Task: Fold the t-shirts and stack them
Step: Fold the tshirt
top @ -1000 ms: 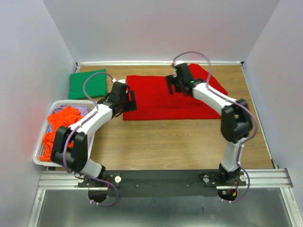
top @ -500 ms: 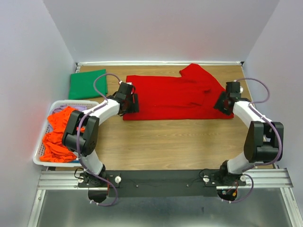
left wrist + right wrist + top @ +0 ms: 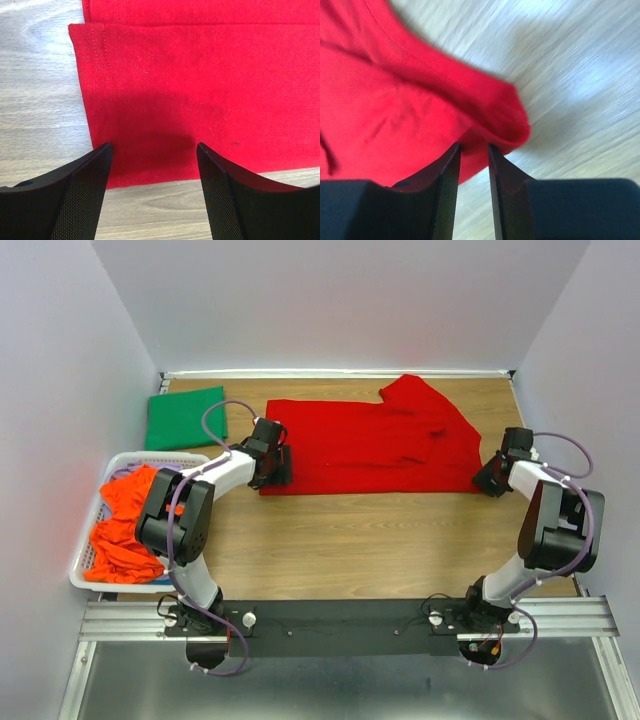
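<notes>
A bright red t-shirt (image 3: 370,445) lies spread flat across the back of the table, with one sleeve bunched at its far right. My left gripper (image 3: 280,466) is open over the shirt's near left corner (image 3: 150,100), its fingers (image 3: 90,185) straddling the hem. My right gripper (image 3: 489,480) sits at the shirt's near right corner. Its jaws are narrowed around a rolled fold of red cloth (image 3: 495,115) at the fingertips (image 3: 451,165); whether they pinch it does not show. A dark green t-shirt (image 3: 186,418) lies folded at the back left. Orange t-shirts (image 3: 122,525) fill the basket, a bit of lavender (image 3: 122,473) showing.
The white slatted basket (image 3: 84,571) stands at the left edge of the table, beside the left arm's elbow. Grey walls close in the left, back and right sides. Bare wood (image 3: 380,540) stretches between the red shirt and the arm bases.
My right arm swung from the shirt's back middle to its near right corner, and its jaws narrowed. My left gripper shifted slightly onto the near left corner and stayed open.
</notes>
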`<state>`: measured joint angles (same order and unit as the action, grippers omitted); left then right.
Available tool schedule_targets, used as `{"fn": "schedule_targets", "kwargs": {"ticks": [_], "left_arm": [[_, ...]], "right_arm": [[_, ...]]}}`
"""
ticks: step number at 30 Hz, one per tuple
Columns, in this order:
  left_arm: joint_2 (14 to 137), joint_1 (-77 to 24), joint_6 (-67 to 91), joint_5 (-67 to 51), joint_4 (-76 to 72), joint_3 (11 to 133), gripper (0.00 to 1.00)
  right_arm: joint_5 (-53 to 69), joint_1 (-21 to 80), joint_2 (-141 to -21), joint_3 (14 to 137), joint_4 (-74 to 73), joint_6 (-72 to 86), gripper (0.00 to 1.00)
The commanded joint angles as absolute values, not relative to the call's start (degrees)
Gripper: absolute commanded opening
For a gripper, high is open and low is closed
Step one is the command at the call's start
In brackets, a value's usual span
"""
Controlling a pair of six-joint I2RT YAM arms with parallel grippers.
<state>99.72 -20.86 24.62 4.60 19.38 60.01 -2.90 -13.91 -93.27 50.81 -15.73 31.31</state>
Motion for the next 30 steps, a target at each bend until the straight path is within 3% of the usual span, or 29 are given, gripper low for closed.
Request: {"fn": "schedule_targets", "kwargs": {"ticks": [1, 9, 13, 14, 17, 23, 30], "left_arm": [[101.42, -20.74, 24.43, 6.15, 23.29, 57.83, 0.76], [98.18, -20.65, 25.75, 3.43, 26.89, 53.0, 0.76], [94.49, -20.65, 25.75, 4.48, 28.74, 54.57, 0.84], [93.87, -20.65, 25.66, 4.66, 28.74, 55.36, 0.9], [91.76, -20.74, 25.58, 5.18, 28.04, 58.88, 0.97], [89.04, -20.83, 25.4, 8.17, 25.41, 62.67, 0.99], [86.22, -20.83, 24.96, 10.46, 21.45, 60.91, 0.99]], "right_arm": [[-2.9, -17.75, -94.05, 47.21, -14.15, 34.01, 0.36], [-5.54, -21.18, -88.16, 42.19, -18.89, 34.19, 0.36], [-3.35, -21.18, -82.91, 44.29, -22.32, 30.95, 0.39], [-1.25, -21.09, -81.66, 45.6, -22.5, 30.59, 0.42], [5.07, -20.39, -78.23, 47.98, -22.59, 29.88, 0.51], [12.47, -12.14, -79.0, 53.08, -19.52, 33.48, 0.78], [19.95, -4.67, -86.21, 50.01, -3.79, 45.17, 0.79]]}}
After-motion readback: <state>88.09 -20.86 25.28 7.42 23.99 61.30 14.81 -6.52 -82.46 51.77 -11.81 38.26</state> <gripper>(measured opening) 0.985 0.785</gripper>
